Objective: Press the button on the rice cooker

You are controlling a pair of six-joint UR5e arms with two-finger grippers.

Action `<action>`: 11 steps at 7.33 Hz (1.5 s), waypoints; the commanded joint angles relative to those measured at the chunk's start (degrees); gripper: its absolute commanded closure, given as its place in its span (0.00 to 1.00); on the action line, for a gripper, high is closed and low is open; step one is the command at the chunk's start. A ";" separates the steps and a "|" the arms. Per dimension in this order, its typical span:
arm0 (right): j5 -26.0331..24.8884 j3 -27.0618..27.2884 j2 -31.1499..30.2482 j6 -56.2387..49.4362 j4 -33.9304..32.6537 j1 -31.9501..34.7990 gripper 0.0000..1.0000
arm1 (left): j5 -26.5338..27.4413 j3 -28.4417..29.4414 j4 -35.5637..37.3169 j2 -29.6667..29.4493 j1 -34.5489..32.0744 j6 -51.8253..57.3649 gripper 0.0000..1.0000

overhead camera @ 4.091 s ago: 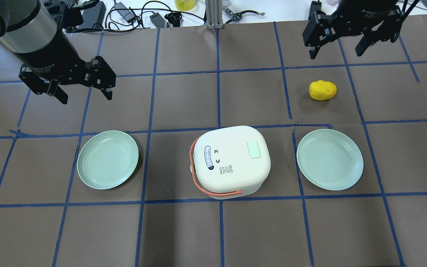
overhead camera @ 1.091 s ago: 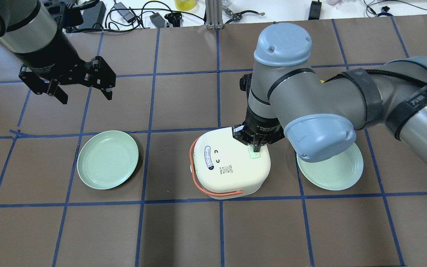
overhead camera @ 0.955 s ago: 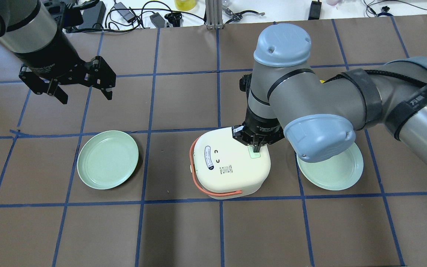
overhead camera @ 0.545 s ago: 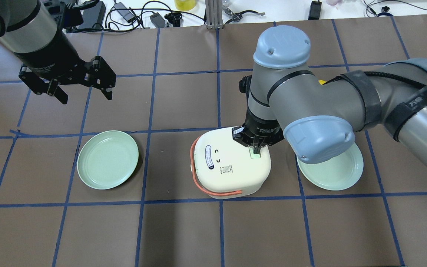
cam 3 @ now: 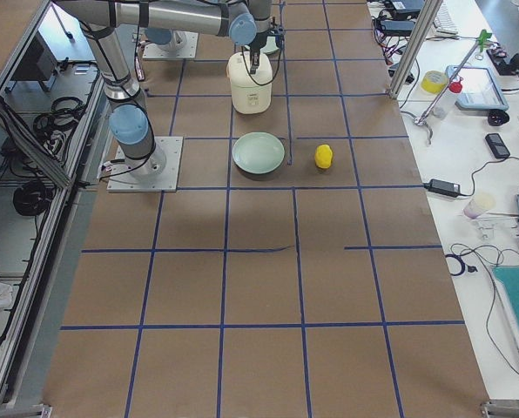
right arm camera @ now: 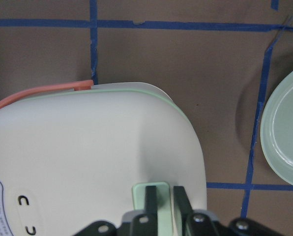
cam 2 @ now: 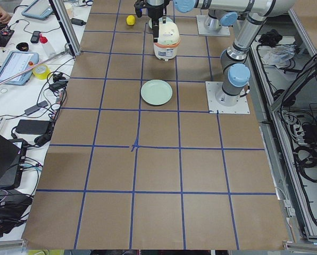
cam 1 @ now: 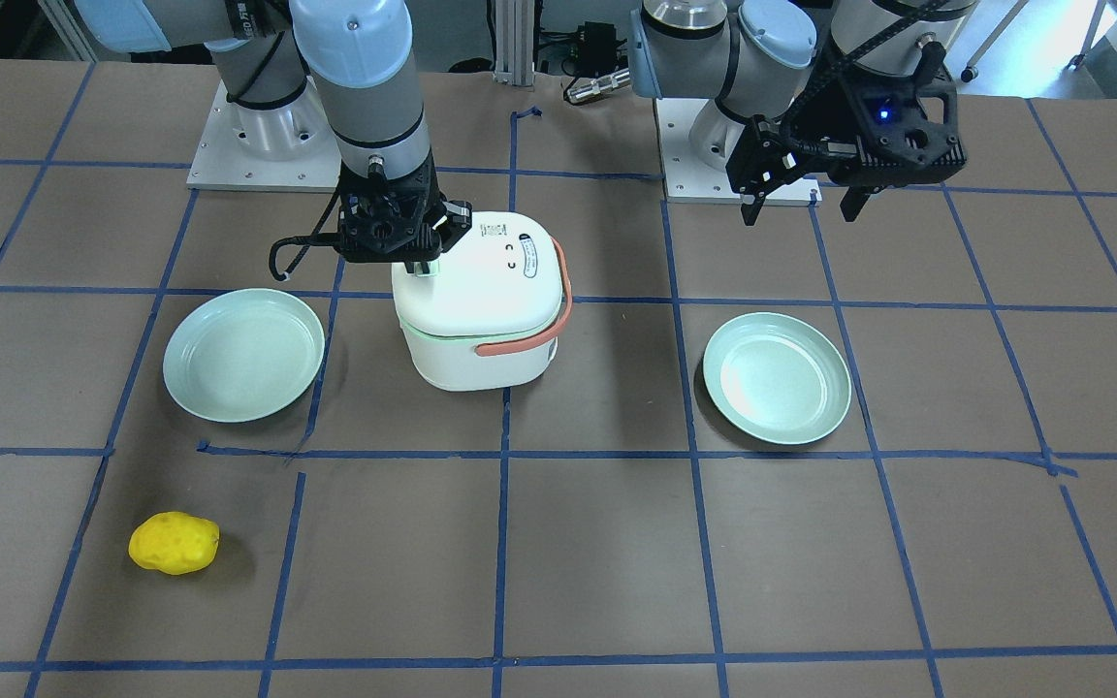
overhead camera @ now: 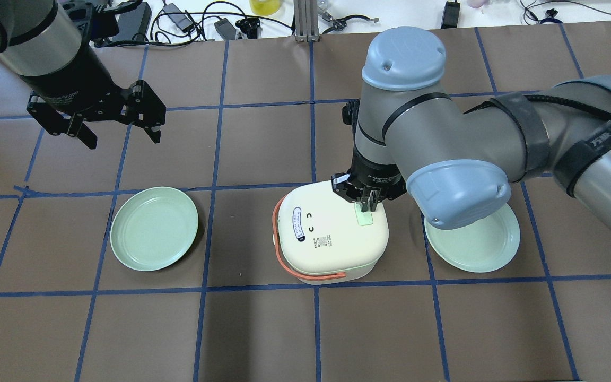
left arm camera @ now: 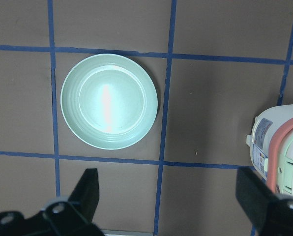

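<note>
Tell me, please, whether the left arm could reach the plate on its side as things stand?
Probably yes: the left end effector hangs open and empty near that plate, with nothing standing between them.

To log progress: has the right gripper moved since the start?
Yes. The right gripper came from the far corner to the button on the rice cooker.

Right arm (overhead camera: 443, 132): extended inward, wrist vertical | right gripper (overhead camera: 365, 206): pointing straight down, fingers (right arm camera: 150, 195) drawn together, only a slit between | left arm (overhead camera: 45, 48): held aside | left gripper (overhead camera: 124, 139): raised, angled downward, jaws spread wide.
</note>
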 commanded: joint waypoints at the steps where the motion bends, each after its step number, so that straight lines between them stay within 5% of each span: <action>1: -0.78 -8.64 0.21 -0.22 6.16 -3.20 0.00 | 0.00 0.00 0.00 0.00 0.00 -0.07 0.00; 3: 0.01 -16.48 0.03 -5.54 14.89 -11.10 0.00 | 0.00 0.00 0.00 0.00 0.00 0.02 0.00; 5: -0.08 -20.54 0.03 -10.21 15.70 -16.90 0.00 | 0.00 0.00 0.00 0.00 0.00 0.02 0.00; 11: -0.96 -20.56 -0.32 -10.50 15.27 -17.81 0.00 | 0.00 0.00 0.00 0.00 0.00 0.02 0.00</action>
